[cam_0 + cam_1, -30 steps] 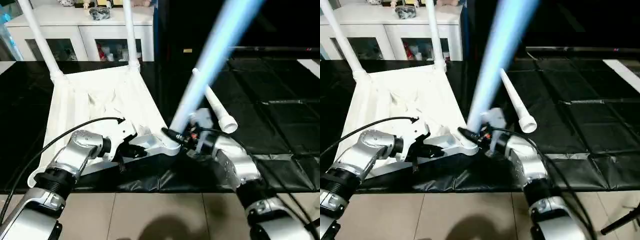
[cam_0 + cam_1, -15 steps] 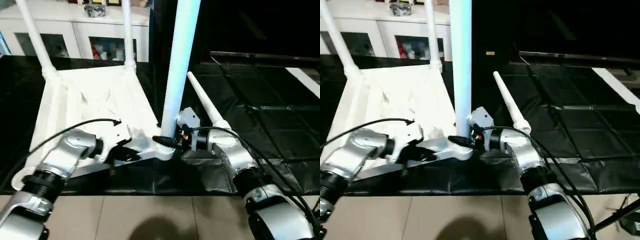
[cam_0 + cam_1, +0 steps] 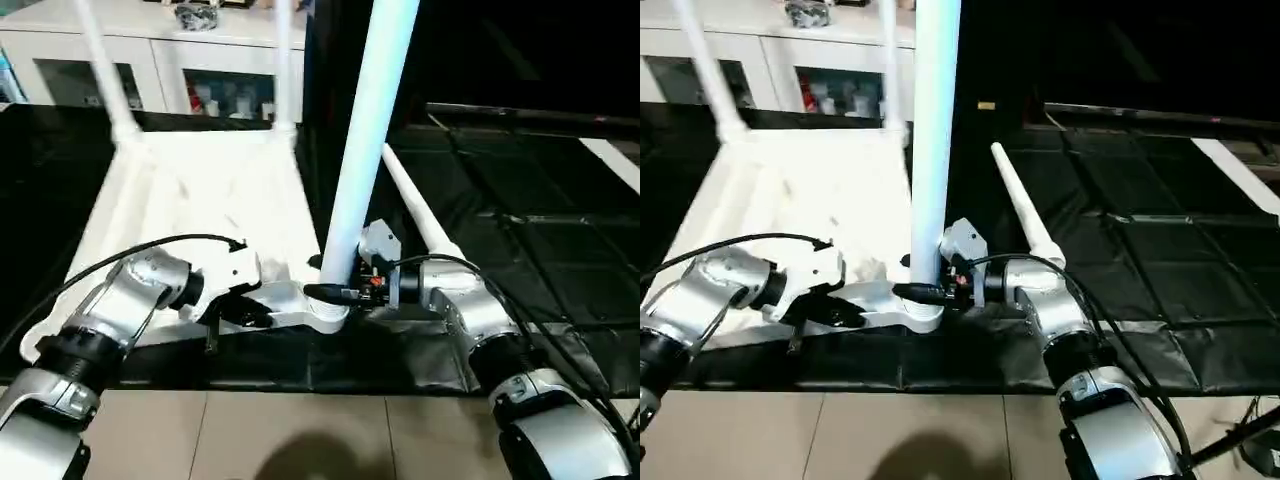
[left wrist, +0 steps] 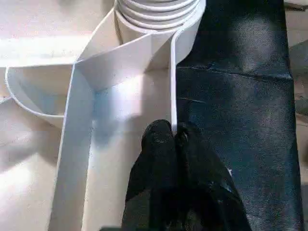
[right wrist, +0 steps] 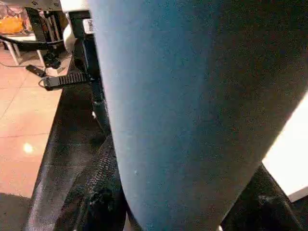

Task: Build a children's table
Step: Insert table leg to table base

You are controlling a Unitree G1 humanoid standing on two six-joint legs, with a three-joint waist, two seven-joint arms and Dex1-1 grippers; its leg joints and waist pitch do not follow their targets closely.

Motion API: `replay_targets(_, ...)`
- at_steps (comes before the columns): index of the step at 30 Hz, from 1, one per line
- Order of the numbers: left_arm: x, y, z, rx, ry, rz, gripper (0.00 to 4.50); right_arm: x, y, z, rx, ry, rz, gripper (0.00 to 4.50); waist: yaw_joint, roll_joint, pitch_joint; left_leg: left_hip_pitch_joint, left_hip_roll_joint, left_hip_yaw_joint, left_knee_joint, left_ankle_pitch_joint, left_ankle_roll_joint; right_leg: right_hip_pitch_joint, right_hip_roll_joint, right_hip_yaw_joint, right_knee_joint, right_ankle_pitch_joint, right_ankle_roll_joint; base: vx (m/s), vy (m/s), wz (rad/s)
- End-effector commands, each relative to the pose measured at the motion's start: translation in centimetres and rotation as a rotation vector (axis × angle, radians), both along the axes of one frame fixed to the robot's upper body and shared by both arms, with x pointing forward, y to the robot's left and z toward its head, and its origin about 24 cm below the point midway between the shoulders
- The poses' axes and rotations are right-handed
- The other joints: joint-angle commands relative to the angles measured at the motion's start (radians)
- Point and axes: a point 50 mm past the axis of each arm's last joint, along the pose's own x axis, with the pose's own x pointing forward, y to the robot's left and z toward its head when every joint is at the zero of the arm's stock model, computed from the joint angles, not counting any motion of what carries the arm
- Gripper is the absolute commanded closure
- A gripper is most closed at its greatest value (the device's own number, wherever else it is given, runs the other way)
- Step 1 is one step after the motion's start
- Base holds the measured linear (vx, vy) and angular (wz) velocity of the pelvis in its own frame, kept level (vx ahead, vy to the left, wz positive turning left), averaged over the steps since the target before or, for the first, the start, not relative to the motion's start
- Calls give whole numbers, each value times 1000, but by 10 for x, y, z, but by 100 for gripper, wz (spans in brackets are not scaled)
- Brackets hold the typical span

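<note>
- The children's table (image 3: 210,215) lies upside down on a black-covered surface (image 3: 520,230), its ribbed underside facing up.
- Taking the table's near right corner socket (image 3: 330,312) as the landmark: a long white leg (image 3: 365,150) stands in that socket, close to upright with a slight lean, its upper end running out of the picture's top.
- The right pincer (image 3: 325,293) sits just to the right of the socket, its black fingers clasped around the bottom of that leg right above the socket; in the right wrist view the leg (image 5: 192,110) stands directly in front of the camera.
- The left pincer (image 3: 262,318) is just to the left of the socket, on the table's near edge. In the left wrist view its fingertips (image 4: 166,139) are clenched on a thin upright rim wall (image 4: 172,82) of the table that leads to the ringed socket (image 4: 159,14).
- Two more legs, one at the far left corner (image 3: 100,65) and one at the far right corner (image 3: 283,60), stand upright in the sockets farthest from the landmark.
- A fourth, loose leg (image 3: 418,215) lies on the black surface just right of the landmark socket, behind the right forearm, its narrow tip pointing away from the robot.
- A white glass-door cabinet (image 3: 150,60) stands beyond the table's far edge.
</note>
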Motion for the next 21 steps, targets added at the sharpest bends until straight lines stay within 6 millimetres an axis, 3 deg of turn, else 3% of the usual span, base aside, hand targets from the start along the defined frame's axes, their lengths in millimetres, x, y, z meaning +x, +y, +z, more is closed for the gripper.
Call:
replay_targets(1, 11, -4, 13, 3, -63, 17, 450, -30, 1, -51, -145, 212, 98, 258, -6, 17, -18, 10, -6, 7, -78, -404, 23, 27, -71, 49, -102, -516, -116, 0, 0, 0)
replay_targets(5, 13, -3, 13, -9, -70, 68, 450, -27, 1, -50, -139, 204, 58, 258, -6, 21, -19, 15, -7, 6, -76, -419, 21, 25, -74, 49, -108, -555, -110, 0, 0, 0)
replay_targets(6, 15, -1, 14, -21, -79, 105, 450, -23, 2, -50, -136, 197, 12, 258, -9, 18, -10, 20, -11, 4, -78, -458, 17, 20, -73, 44, -117, -628, -88, 0, 0, 0)
replay_targets(7, 16, -1, 14, -26, -83, 122, 450, -22, 2, -49, -136, 193, -10, 258, -8, 24, -14, 25, -11, 2, -76, -469, 12, 21, -76, 42, -119, -651, -81, 0, 0, 0)
replay_targets(8, 16, -1, 14, -26, -83, 122, 450, -22, 2, -49, -136, 193, -10, 258, -11, 23, -8, 29, -12, 1, -76, -489, 10, 17, -76, 38, -126, -686, -70, 0, 0, 0)
replay_targets(9, 16, 2, 18, -74, -98, 233, 450, -7, 3, -48, -133, 174, -197, 258, -16, 24, -7, 47, -18, -6, -71, -529, 2, 10, -79, 25, -143, -762, -43, -53, 6, -2)
replay_targets(10, 16, 2, 18, -76, -98, 238, 450, -7, 3, -48, -133, 173, -206, 258, -21, 28, -3, 52, -17, -10, -70, -552, -5, 8, -81, 14, -150, -781, -36, -53, 6, -2)
replay_targets(11, 15, 3, 20, -93, -102, 280, 450, -1, 3, -47, -131, 169, -283, 258, -36, 36, 1, 56, -18, -17, -70, -597, -6, 17, -75, -21, -167, -796, -8, -75, 15, -11)
replay_targets(12, 15, 3, 20, -93, -102, 280, 450, -1, 3, -47, -131, 169, -283, 259, -46, 37, 4, 56, -14, -22, -78, -631, 1, 27, -64, -45, -179, -780, 8, -55, 45, -23)
replay_targets(13, 14, 3, 21, -121, -104, 342, 450, 4, 5, -45, -124, 175, -360, 259, -49, 56, -9, 8, 13, -44, -107, -682, 6, 90, -72, -44, -111, -632, -1, -55, 45, -23)
replay_targets(14, 14, 0, 22, -155, -101, 410, 450, 9, 8, -44, -122, 183, -430, 259, -45, 61, -6, -28, 43, -58, -154, -757, 16, 123, -62, -39, -37, -522, -27, -99, 14, -24)
replay_targets(15, 13, -5, 23, -201, -96, 489, 450, 14, 12, -43, -127, 201, -505, 259, -29, 55, -1, -6, 55, -42, -187, -832, 12, 76, -54, 30, 51, -230, -83, -85, -54, -4)
replay_targets(16, 13, -6, 23, -207, -95, 498, 450, 14, 12, -44, -129, 204, -515, 259, -38, 26, -2, 31, 16, -31, -137, -760, -9, 43, -71, 44, -28, -401, -94, -85, -54, -4)
replay_targets(17, 12, -8, 24, -224, -95, 521, 450, 16, 14, -44, -136, 213, -538, 259, -28, 16, 16, 89, -58, -9, -13, -530, -22, -30, -122, 10, -178, -927, -27, 9, -55, 5)
replay_targets(18, 11, -16, 25, -249, -91, 538, 450, 18, 16, -44, -146, 230, -593, 259, -32, 1, 11, 52, -61, -14, 19, -353, 8, 7, -156, -10, -192, -1053, 21, 29, -11, -33)
replay_targets(19, 11, -16, 25, -249, -91, 538, 450, 18, 16, -44, -146, 230, -593, 259, -40, 3, 7, -11, -47, -25, -17, -330, -3, 61, -147, -31, -159, -1006, 41, 29, -11, -33)
replay_targets(20, 9, -22, 25, -265, -89, 550, 450, 20, 18, -44, -154, 247, -640, 259, -40, 32, 7, -12, -34, -35, -38, -397, -14, 70, -128, -59, -165, -957, 48, 49, 55, -51)
replay_targets(21, 8, -30, 25, -279, -87, 560, 450, 23, 21, -42, -151, 262, -685, 259, -50, 44, -18, -40, 6, -62, -79, -468, -18, 107, -110, -47, -101, -597, -8, 40, 66, -27)
